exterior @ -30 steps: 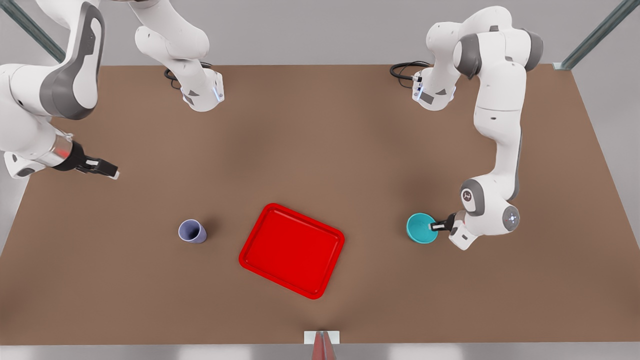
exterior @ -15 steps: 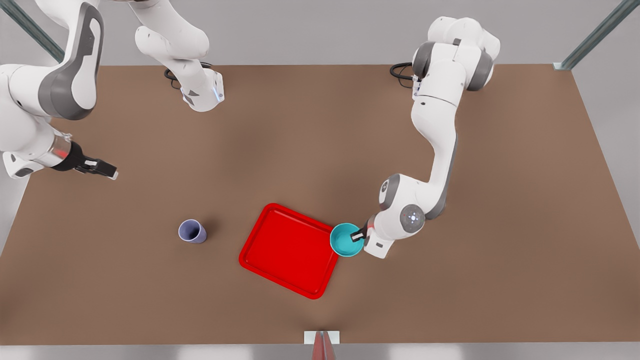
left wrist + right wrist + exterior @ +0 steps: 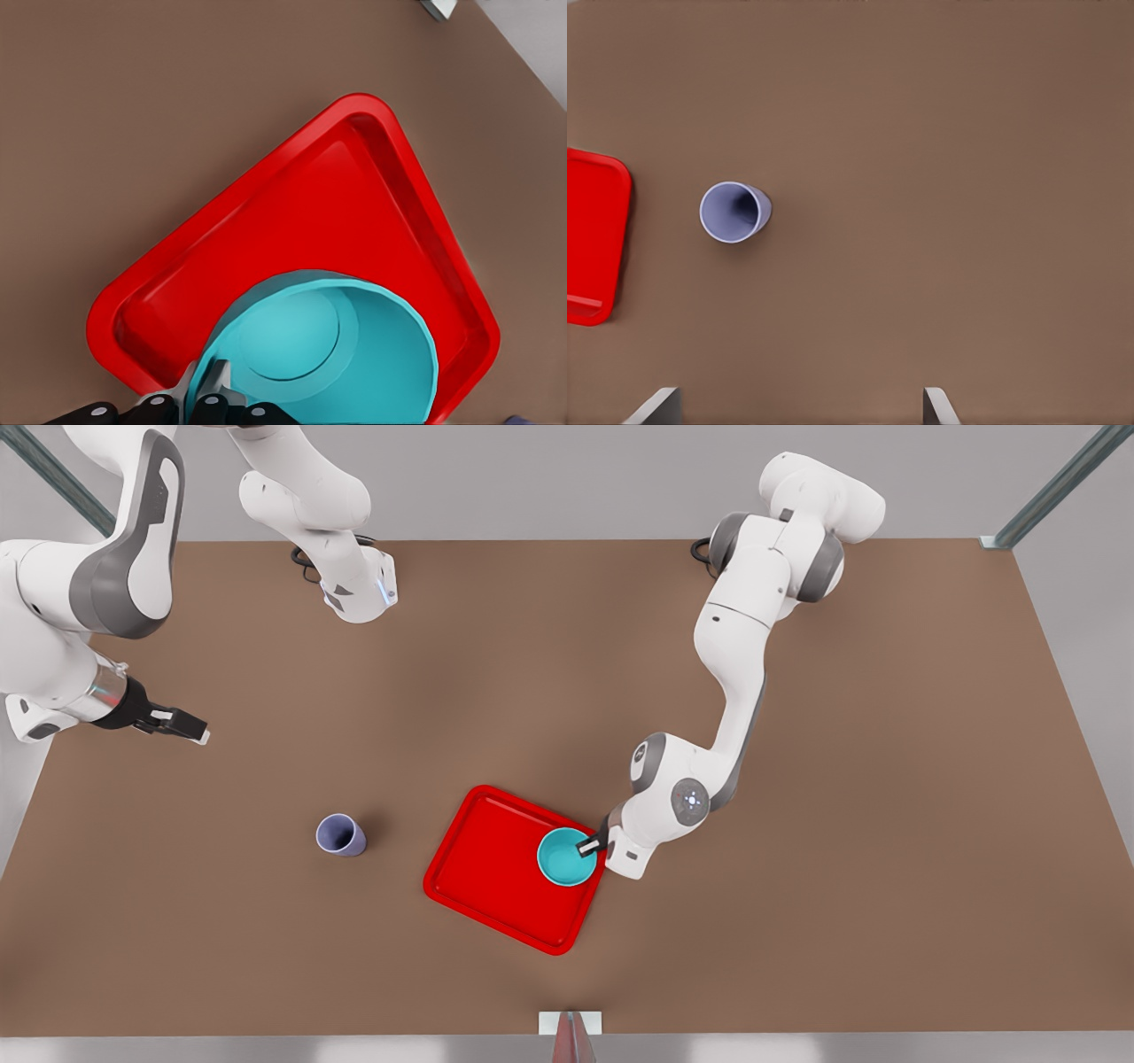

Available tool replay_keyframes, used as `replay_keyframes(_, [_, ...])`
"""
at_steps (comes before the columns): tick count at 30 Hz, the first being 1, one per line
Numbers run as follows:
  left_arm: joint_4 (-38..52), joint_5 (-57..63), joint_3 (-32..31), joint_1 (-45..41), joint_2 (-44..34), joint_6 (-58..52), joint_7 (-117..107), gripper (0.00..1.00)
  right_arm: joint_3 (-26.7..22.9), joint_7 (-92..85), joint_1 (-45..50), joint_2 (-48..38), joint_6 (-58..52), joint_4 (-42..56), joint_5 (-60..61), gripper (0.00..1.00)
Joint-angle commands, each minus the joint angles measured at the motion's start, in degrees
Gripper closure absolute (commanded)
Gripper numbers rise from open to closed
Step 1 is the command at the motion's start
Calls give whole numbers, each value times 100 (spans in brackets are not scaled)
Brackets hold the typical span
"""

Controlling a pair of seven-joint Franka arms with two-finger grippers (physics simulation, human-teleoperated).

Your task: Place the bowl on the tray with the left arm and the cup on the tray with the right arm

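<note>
1. Nearest the front cam: red tray (image 3: pixel 496 877) sits on the brown table (image 3: pixel 797 921), turned at an angle.
2. Teal bowl (image 3: pixel 565 857) is over the tray's corner on the front view's right. Left wrist cam puts the bowl (image 3: pixel 345 354) within the tray (image 3: pixel 266 230) rim outline. Can't tell if its base touches the tray floor or hangs just above.
3. Left gripper (image 3: pixel 588 847) is clenched on the bowl's rim, 1 finger inside the wall, 1 outside; fingers (image 3: pixel 211 390) pinch the wall in the wrist cam.
4. Lavender cup (image 3: pixel 340 835) stands upright on the table, near the tray on the front view's left, not touching it. Right wrist cam sees the cup (image 3: pixel 733 212) from above, apart from the tray (image 3: pixel 594 230) edge.
5. Farther back: right gripper (image 3: pixel 182 726) hangs well apart from the cup, waiting. Its fingertips (image 3: pixel 654 405) sit spread wide with nothing between them.
6. Progress, my read: bowl half nearly done, needs set-down + release. Cup half not begun: reach, grasp, carry, place all remain.
</note>
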Motion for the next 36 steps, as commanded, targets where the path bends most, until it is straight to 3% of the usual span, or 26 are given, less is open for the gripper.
replay_keyframes(1, [-3, -640, -2, -8, 1, 10, 29, 79, 0, -5, 9, 0, 0, 0, 0, 0])
replay_keyframes(2, [-3, -640, -2, -8, 1, 27, 38, 79, 0, -5, 9, 0, 0, 0, 0, 0])
replay_keyframes(3, [6, -640, -2, -8, 1, 10, 73, 70, 0, -5, 9, 26, 0, 0, 0, 0])
replay_keyframes(5, [6, -640, 7, -8, 1, 10, 108, 0, 0, -5, 9, 26, 18, 9, 0, 0])
replay_keyframes(10, [-3, -622, 33, -35, 1, 27, 126, 0, 0, -5, 9, 26, 18, 9, 0, 0])
replay_keyframes(11, [-3, -133, 191, -17, -86, -436, 257, 0, 0, -5, 9, 26, 18, 9, 0, 0])
replay_keyframes(13, [-12, 2204, 964, -8, -1245, -3290, 1408, 0, 0, -5, 9, 26, 18, 9, 0, 0])
replay_keyframes(14, [-20, 2900, 1035, 35, -1728, -4136, 1969, 0, 0, -5, 9, 26, 18, 9, 9, 0])
replay_keyframes(17, [-47, 3411, 1044, 484, -2810, -5527, 3544, 0, 0, -5, 9, 26, 26, 0, 9, 0])
replay_keyframes(19, [-73, 3465, 1018, 747, -3030, -5747, 3808, 0, 0, -22, 9, 26, 18, 0, 9, 0])
replay_keyframes(21, [-563, 3920, -616, 2215, -3618, -5616, 3817, 0, 0, -23, 9, 26, 18, -9, 9, 0])
replay_keyframes(22, [-985, 3966, -617, 2242, -3917, -5231, 3826, 0, 0, -31, 9, 26, 18, -9, 0, 0])
replay_keyframes(28, [-908, 3966, -468, 2251, -3734, -5211, 3800, 0, -9, -84, -9, 254, 26, -17, -9, 0])
replay_keyframes(31, [-759, 3966, -213, 2259, -3628, -5167, 3809, 0, -44, -417, -167, 711, 1107, -764, 18, 0])
replay_keyframes(36, [-706, 3966, -54, 2259, -3426, -4948, 3800, 0, -9, -708, -123, 1239, 2048, -1108, 35, 0])
